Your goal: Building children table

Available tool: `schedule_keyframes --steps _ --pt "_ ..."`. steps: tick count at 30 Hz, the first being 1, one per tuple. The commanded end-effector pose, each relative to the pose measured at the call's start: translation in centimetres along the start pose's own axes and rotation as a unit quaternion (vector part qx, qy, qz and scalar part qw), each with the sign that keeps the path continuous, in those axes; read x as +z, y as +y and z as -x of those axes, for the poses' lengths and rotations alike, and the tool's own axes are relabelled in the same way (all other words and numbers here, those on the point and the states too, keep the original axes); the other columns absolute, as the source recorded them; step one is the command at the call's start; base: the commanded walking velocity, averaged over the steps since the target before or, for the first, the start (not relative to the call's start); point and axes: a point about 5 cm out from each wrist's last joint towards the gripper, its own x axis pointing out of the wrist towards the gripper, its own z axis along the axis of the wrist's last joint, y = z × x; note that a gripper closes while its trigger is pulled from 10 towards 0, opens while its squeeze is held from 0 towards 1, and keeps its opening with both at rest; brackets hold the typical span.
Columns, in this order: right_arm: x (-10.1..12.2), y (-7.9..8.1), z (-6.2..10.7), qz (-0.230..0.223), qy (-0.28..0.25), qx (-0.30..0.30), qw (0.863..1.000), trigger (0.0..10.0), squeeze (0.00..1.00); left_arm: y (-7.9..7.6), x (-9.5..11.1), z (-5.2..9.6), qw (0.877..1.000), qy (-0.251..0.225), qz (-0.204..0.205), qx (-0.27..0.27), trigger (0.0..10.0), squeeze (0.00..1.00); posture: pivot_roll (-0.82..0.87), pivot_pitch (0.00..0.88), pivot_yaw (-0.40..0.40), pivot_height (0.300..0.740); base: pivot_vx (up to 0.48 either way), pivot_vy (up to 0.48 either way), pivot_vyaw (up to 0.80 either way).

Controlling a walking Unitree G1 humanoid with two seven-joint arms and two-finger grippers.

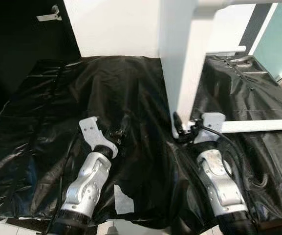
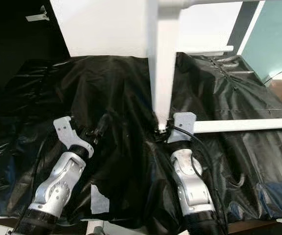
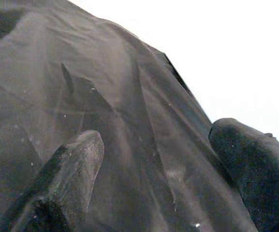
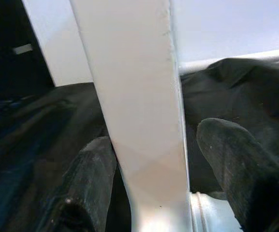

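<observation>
Nearest the camera: two silver forearms low over black plastic sheeting (image 1: 131,107).

White table leg (image 2: 163,73) upright, foot on the sheeting just ahead of the right gripper (image 4: 151,159). Right wrist view puts the leg between the two black fingers (image 4: 236,159); a narrow gap to the leg face on one side at least, so straddling it, not clamped. Leg joins the white frame (image 2: 199,4) at the top edge; white cross rail (image 2: 248,125) runs out to the right from near the leg's base, passing just behind the right wrist bracket.

Likely step: steady or seat the leg. To do well: close squarely on the flat faces, not across a corner; grip low near the foot is fine for sliding, poor for resisting tilt, so push slowly. Watch the cable looped by the right wrist, close to the leg foot. Sheeting will bunch and slide under the foot.

Left gripper (image 1: 115,134) well apart from the leg, held above the sheeting, fingers spread and empty in the left wrist view. Free to brace the frame if needed.

Materials: leg square-section, smooth painted white, hard edges, slightly glossy. Sheeting thin, wrinkled, shiny, slippery; torn patch (image 1: 123,200) shows pale surface underneath near the left forearm. Dark door (image 1: 23,29) at back left, white wall (image 1: 111,24) behind.
</observation>
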Motion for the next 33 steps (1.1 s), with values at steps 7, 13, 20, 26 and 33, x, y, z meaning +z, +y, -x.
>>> schedule_keyframes --steps 7,13,20,26,33 --pt "0.3 -0.1 0.3 -0.027 0.015 0.007 0.999 10.0 0.00 -1.5 -0.4 0.1 0.989 -0.002 -0.035 -0.143 10.0 0.00 -0.04 0.000 0.023 0.740 0.000 0.000 0.00" --pt "0.4 -0.3 1.4 -0.053 0.024 0.009 0.998 10.0 0.00 -1.3 -0.4 0.2 0.989 -0.002 -0.054 -0.140 10.0 0.00 -0.04 0.005 0.026 0.740 0.000 0.000 0.00" --pt "2.7 -1.1 2.2 -0.049 -0.010 0.004 0.999 0.0 0.00 -1.5 -0.8 0.3 0.987 0.006 -0.061 -0.146 10.0 0.00 -0.06 0.013 0.031 0.740 0.000 0.000 0.00" --pt "3.5 -1.5 1.8 -0.034 -0.021 -0.012 0.999 10.0 0.00 -1.5 -1.0 0.3 0.987 0.008 -0.060 -0.148 10.0 0.00 -0.05 0.011 0.029 0.740 0.000 0.000 0.00" --pt "5.2 -3.5 -0.1 0.009 -0.068 -0.082 0.994 10.0 0.00 -1.4 -1.2 0.5 0.987 0.012 -0.062 -0.146 10.0 0.00 -0.04 0.010 0.031 0.740 0.000 0.000 0.00"
